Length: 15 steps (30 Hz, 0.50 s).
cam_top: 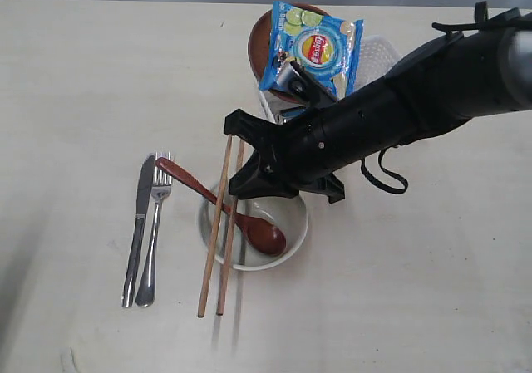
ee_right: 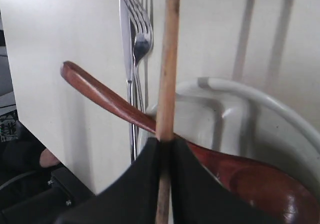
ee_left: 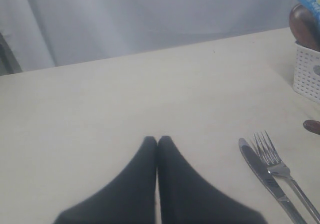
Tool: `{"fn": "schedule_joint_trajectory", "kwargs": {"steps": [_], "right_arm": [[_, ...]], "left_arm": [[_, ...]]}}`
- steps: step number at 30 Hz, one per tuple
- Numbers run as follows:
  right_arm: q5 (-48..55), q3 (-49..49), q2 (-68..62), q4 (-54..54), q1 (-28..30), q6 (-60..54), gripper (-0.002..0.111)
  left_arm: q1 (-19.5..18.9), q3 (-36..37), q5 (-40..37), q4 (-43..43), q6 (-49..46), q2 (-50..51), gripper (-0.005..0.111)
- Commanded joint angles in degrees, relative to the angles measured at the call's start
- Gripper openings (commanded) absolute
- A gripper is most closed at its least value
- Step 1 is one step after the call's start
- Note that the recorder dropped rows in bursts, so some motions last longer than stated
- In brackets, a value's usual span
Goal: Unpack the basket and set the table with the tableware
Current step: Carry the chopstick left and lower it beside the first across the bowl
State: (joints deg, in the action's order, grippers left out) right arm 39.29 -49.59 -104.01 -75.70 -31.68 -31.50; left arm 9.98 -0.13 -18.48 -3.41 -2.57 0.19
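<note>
Over bowl: right gripper clamped on chopstick
Left gripper: pressed together, empty
Risk: chopstick may roll off bowl when released

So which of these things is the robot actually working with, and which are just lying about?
Part of the job: basket, brown plate standing in it, bowl, wooden spoon, chopsticks (one pinched in the right gripper), knife, fork, table.

Just lying about: blue chip bag, resting against the plate in the basket.
</note>
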Motion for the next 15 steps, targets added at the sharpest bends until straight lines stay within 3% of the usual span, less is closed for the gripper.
{"fn": "schedule_joint_trajectory", "kwargs": {"steps": [1, 15], "right_arm": [[1.0, -0.3, -1.0, 0.4, -0.6, -0.7, 0.000], [-1.5, -0.3, -1.0, 0.0, -0.6, -2.6, 0.000]], "left_arm": [[-0.1, 0.1, 0.0, 0.5, 0.0, -0.2, 0.000], [-0.1, 0.1, 0.0, 0.5, 0.0, -0.2, 0.000]]}}
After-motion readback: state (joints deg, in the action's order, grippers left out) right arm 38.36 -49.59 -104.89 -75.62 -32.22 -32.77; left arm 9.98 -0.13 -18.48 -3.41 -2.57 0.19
